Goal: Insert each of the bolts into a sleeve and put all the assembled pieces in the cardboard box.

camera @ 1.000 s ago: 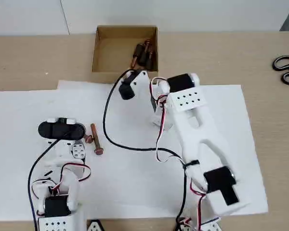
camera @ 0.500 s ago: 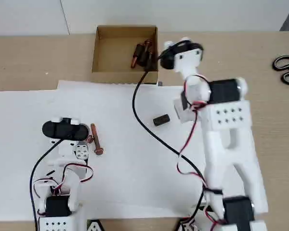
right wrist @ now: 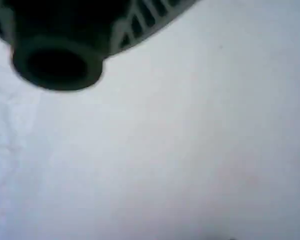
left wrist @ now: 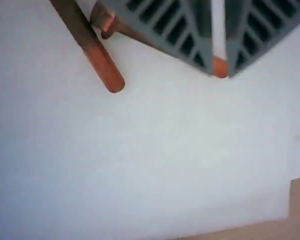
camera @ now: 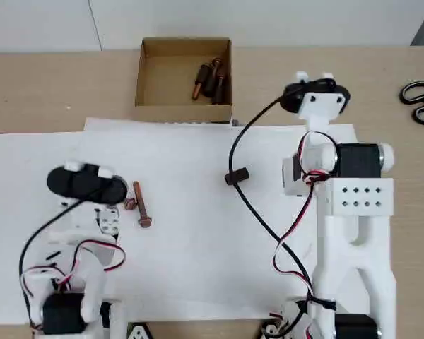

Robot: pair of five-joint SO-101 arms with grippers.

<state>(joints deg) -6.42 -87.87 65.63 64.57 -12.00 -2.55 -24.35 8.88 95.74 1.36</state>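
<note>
- Since a second ago the right arm (camera: pixel 357 198) has swung away from the near right corner of the cardboard box (camera: pixel 150 70). It now stands over the far right part of the paper sheet (camera: pixel 198 268). The left arm (camera: pixel 85 233) has shifted slightly toward the table's left edge.
- That swing uncovered the sleeve (camera: pixel 237 176); the bolts have not moved.
- The sleeve lies alone on the sheet, a little right of its middle and nearer its far edge, well apart from both bolts.
- The long bolt (camera: pixel 140 205) lies on the left part of the sheet, its head toward the near edge of the table (camera: pixel 42 85).
- A second bolt (camera: pixel 130 204) lies just beside it, its shaft running under the left arm.
- In the left wrist view the left claw (left wrist: pixel 218 62) hangs low over the sheet with an orange bit at its tip. I cannot tell whether it is clamped on anything.
- In the right wrist view a black tube (right wrist: pixel 57 62) sits end-on against the right claw (right wrist: pixel 140 17). I cannot tell whether that claw is apart, together or gripping it.
- The box stands at the table's far edge, just beyond the sheet.
- The assembled pieces (camera: pixel 210 78) lie inside along its right wall.
- Scissors (camera: pixel 420 99) lie at the table's right edge.
</note>
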